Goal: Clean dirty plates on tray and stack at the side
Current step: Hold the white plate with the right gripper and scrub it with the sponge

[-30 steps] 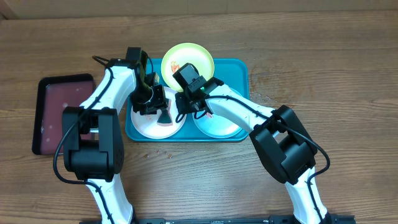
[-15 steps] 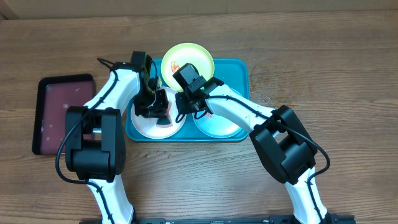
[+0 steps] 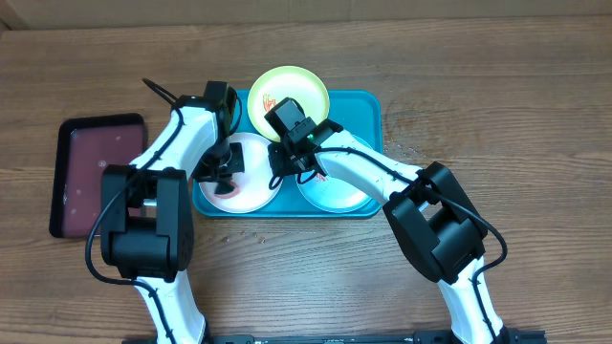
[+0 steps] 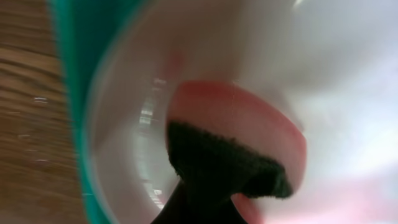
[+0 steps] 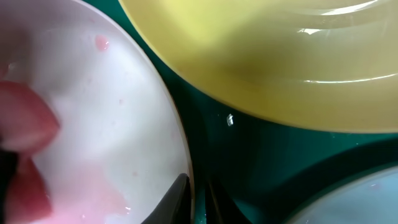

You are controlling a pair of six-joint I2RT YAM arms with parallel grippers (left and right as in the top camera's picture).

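The teal tray (image 3: 369,117) holds three plates: white (image 3: 254,187) at the left, pale blue (image 3: 337,193) at the right, yellow-green (image 3: 302,90) with orange smears at the back. My left gripper (image 3: 222,172) is shut on a pink sponge with a dark scrub face (image 4: 249,127) and presses it on the white plate (image 4: 323,62), which shows pink streaks. My right gripper (image 3: 284,162) is shut on the white plate's right rim. In the right wrist view its fingers (image 5: 198,202) pinch that rim (image 5: 177,137), beside the yellow-green plate (image 5: 280,62) and the pale blue plate (image 5: 376,199).
A dark maroon tray with a black rim (image 3: 96,172) lies on the wooden table to the left of the teal tray. Small crumbs lie on the wood near the teal tray's right and front edges.
My left gripper has moved the sponge leftward across the white plate, from near its right side to its left half. The right gripper has stayed on the rim.
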